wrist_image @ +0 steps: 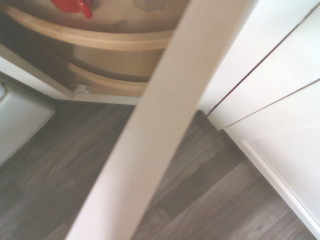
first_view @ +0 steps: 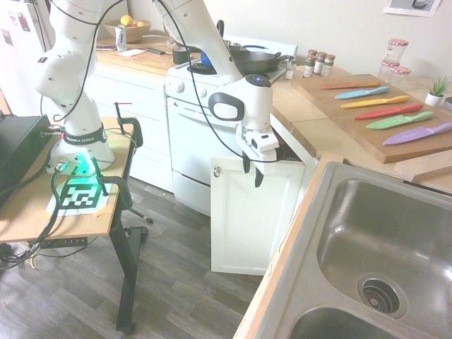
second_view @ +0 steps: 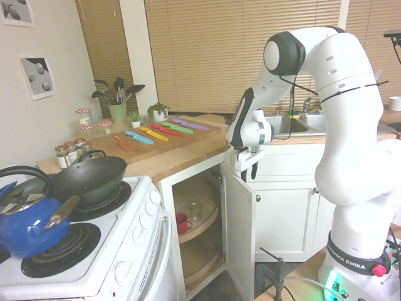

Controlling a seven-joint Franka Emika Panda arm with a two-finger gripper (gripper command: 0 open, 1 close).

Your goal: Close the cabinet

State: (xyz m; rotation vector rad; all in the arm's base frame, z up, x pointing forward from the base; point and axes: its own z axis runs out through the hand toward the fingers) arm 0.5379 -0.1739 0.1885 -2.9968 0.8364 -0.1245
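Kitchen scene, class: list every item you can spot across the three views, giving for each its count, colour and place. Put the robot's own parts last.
cabinet door: one, white, swung open beside the oven
oven: one, white, left of the cabinet in the first exterior view
wok: one, black, on the stovetop
kettle: one, blue, on the back burner
knives: six, orange, blue, yellow, red, green, purple, in a row on the wooden board
spice jars: four, dark-lidded, behind the board
red cup: one, on the upper round shelf inside the cabinet
sink: one, steel, in the countertop
fruit bowl: one, wooden, far counter
arm: one, white
claw: one, dark fingers apart, above the door's top edge
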